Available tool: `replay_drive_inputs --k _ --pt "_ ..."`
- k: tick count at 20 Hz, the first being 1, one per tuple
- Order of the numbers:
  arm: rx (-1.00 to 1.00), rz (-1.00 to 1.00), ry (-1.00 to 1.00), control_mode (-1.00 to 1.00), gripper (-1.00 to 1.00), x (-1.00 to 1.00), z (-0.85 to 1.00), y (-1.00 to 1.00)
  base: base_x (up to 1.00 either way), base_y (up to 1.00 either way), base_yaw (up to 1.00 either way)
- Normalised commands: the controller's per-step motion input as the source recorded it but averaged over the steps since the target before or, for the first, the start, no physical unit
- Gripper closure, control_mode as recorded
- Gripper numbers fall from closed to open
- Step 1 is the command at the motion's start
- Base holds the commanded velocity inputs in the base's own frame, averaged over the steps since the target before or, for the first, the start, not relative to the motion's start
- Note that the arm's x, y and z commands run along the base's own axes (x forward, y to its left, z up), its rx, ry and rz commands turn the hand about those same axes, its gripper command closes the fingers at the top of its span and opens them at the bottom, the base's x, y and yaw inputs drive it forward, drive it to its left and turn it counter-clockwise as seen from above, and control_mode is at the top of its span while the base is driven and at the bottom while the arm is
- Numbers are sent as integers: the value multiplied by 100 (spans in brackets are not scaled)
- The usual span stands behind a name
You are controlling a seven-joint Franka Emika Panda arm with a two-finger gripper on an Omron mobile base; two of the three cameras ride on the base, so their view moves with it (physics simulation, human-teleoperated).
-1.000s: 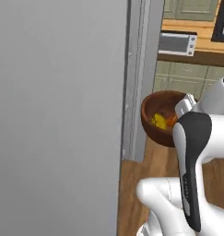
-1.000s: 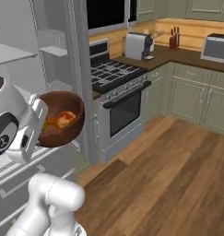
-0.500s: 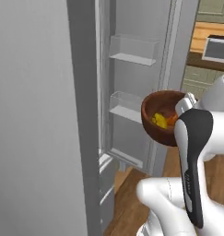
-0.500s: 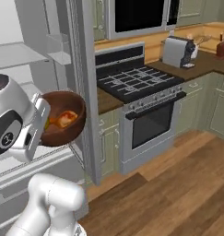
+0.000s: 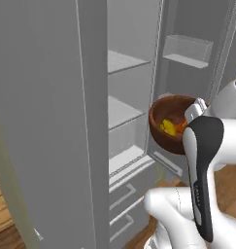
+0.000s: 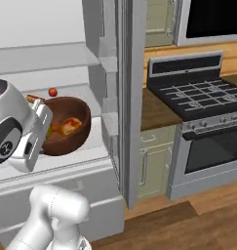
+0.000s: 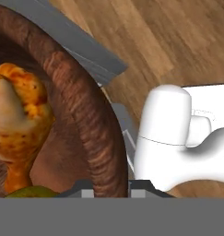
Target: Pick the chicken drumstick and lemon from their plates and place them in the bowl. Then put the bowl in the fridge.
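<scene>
My gripper (image 5: 196,108) is shut on the rim of the dark reddish-brown wooden bowl (image 5: 169,127) and holds it in the air before the open fridge (image 5: 123,63). In the bowl lie the yellow lemon (image 5: 167,128) and the orange-brown chicken drumstick (image 5: 181,125). From the right, the bowl (image 6: 66,132) hangs in front of a pale shelf, with the drumstick (image 6: 70,125) inside and the gripper (image 6: 38,105) at its left rim. In the hand view the bowl's rim (image 7: 81,110) runs between the fingertips (image 7: 85,190), beside the drumstick (image 7: 16,115) and the lemon (image 7: 30,192). The plates are out of view.
The fridge's grey door (image 5: 42,121) stands close on the left, with shelves and drawers (image 5: 126,194) behind the bowl. A small red ball (image 6: 52,92) lies on a shelf. Right of the fridge are a counter, a stove (image 6: 203,97) and green cabinets (image 6: 151,161) over a wooden floor.
The whole picture has shifted: the base has moved, and the fridge's open inside now faces the arm. The bowl stays in the gripper with both foods inside.
</scene>
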Motion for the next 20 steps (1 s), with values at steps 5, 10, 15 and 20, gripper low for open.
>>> replay_drive_inputs --k 5,10,15,20 --pt "0 0 0 100 100 0 0 0 -5 12 50" --pt "0 0 0 100 100 0 0 0 6 0 41" --pt "0 0 0 100 100 0 0 0 24 -3 46" --pt "0 0 0 100 100 0 0 0 22 -23 40"
